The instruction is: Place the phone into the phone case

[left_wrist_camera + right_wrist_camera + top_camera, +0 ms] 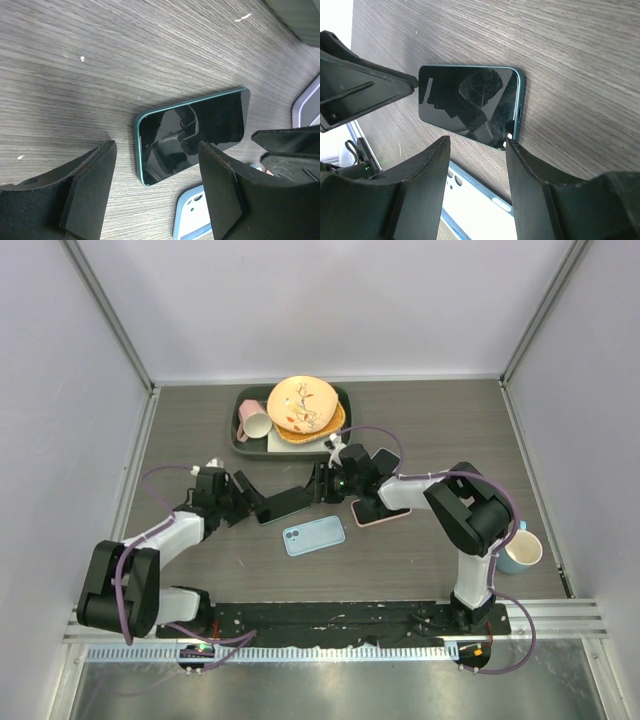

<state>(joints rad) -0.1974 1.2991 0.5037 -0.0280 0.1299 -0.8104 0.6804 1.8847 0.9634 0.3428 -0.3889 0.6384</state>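
Left gripper (250, 498): we see its jaws spread wide and holding nothing. It sits low over the wood-grain table (190, 435) at the phone's left end, and in its own wrist view the fingers (90, 192) frame that end without touching it.

Phone (284, 505): it lies flat on the table, dark screen up and teal rim showing, between the two grippers. We find it outside the case and gripped by neither arm (192, 132) (470, 102).

Tray (243, 430): a dark tray stands at the back of the table, holding stacked plates (302, 405) and a pink cup (253, 423) on its side.

Phone case (314, 535): light blue, it lies flat just in front of the phone, slightly to its right and apart from it.

Right gripper (317, 487): we see its jaws parted with nothing clamped between them. It sits at the phone's right end, and one fingertip (512, 147) is right at the phone's corner. We cannot tell whether they touch.

Pink-rimmed slab (378, 512): it lies flat on the table, partly under the right arm.

Mug (520, 552): pale blue, it stands upright near the table's right edge, well apart from the phone.
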